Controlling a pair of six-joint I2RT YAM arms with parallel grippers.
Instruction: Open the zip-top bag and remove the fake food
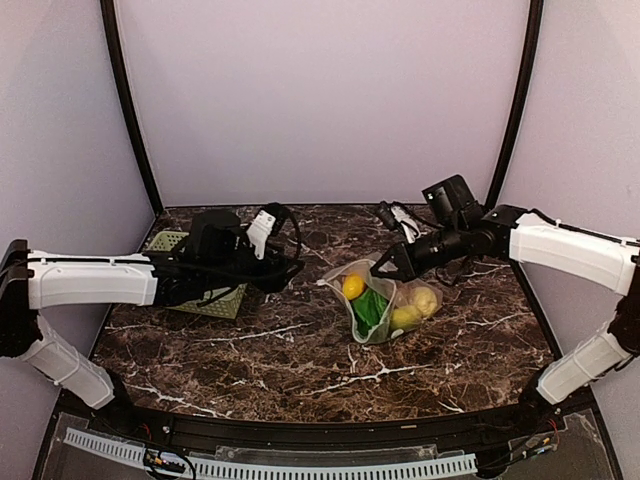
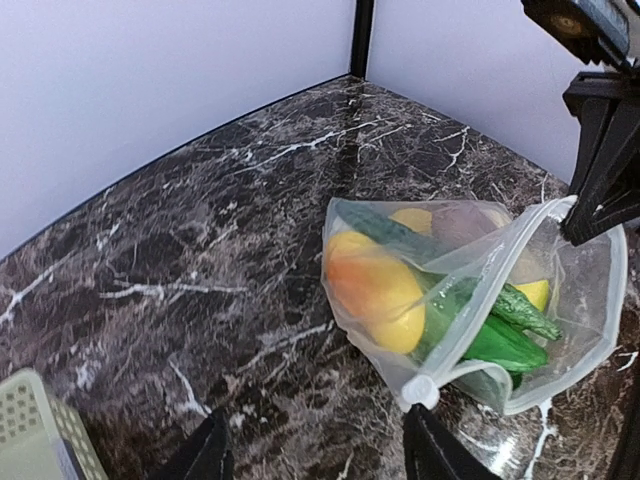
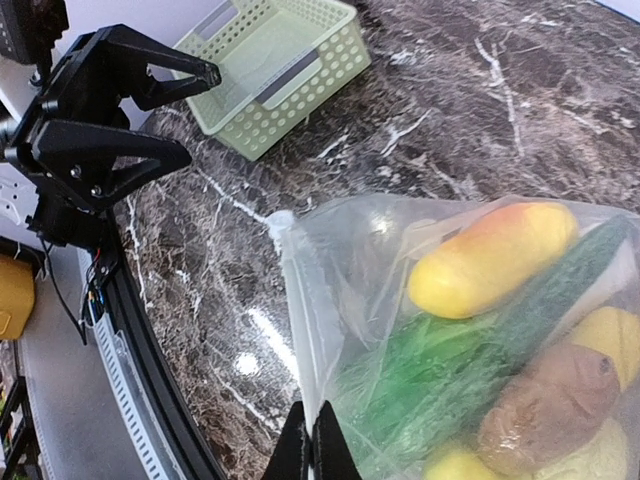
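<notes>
The zip-top bag [image 1: 385, 305] lies mid-table, its far edge lifted. Inside it is the fake food: a yellow-orange piece [image 2: 375, 290], green pieces [image 2: 500, 335], more yellow ones [image 1: 405, 317] and a brown one [image 3: 545, 405]. My right gripper [image 1: 384, 268] is shut on the bag's whitish zip strip [image 2: 500, 290] at its top end, as the right wrist view [image 3: 312, 445] shows. My left gripper [image 2: 320, 455] is open and empty, well above the table. Its fingers are to the left of the white end tab [image 2: 420, 390] of the strip.
The pale green slotted basket [image 1: 175, 243] stands at the left under my left arm; it also shows in the right wrist view [image 3: 270, 60]. The marble table [image 1: 300, 360] ends at a black front rim. Purple walls close the back and sides.
</notes>
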